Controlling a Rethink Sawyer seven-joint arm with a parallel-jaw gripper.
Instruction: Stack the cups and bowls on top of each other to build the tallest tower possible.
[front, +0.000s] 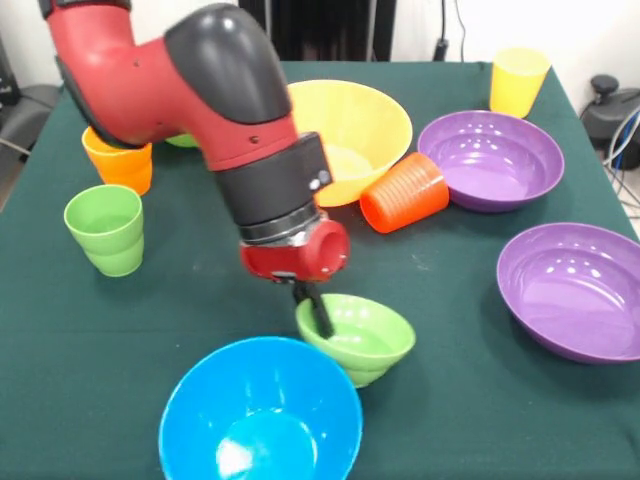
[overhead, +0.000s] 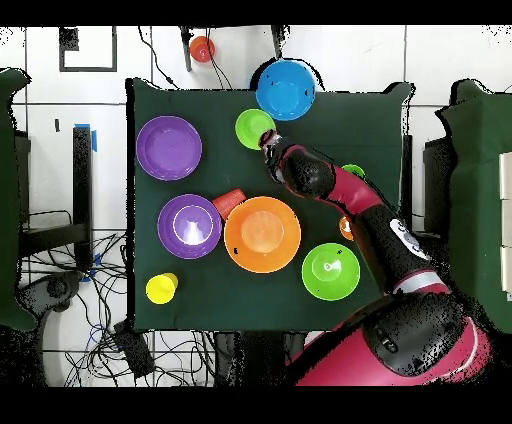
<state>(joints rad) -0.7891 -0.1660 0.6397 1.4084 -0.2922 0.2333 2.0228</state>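
table (front: 480, 400): dark green cloth | floor (overhead: 340, 55): white tiles | cables (overhead: 75, 275): tangled beside the table | blue tape (overhead: 94, 138): on the floor near the table's edge

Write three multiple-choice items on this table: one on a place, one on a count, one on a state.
1. Where is the gripper?
A. at the small light-green bowl
B. over the yellow cup
C. inside the blue bowl

2. How many purple bowls are there?
A. one
B. two
C. three

3. How does the red cup lie?
A. upright
B. tipped on its side
C. nested in a bowl

Key: 1 A, the tip reaches down at that bowl's rim. 2 B, one behind, one nearer. 3 B, it lies sideways beside the large orange-yellow bowl.
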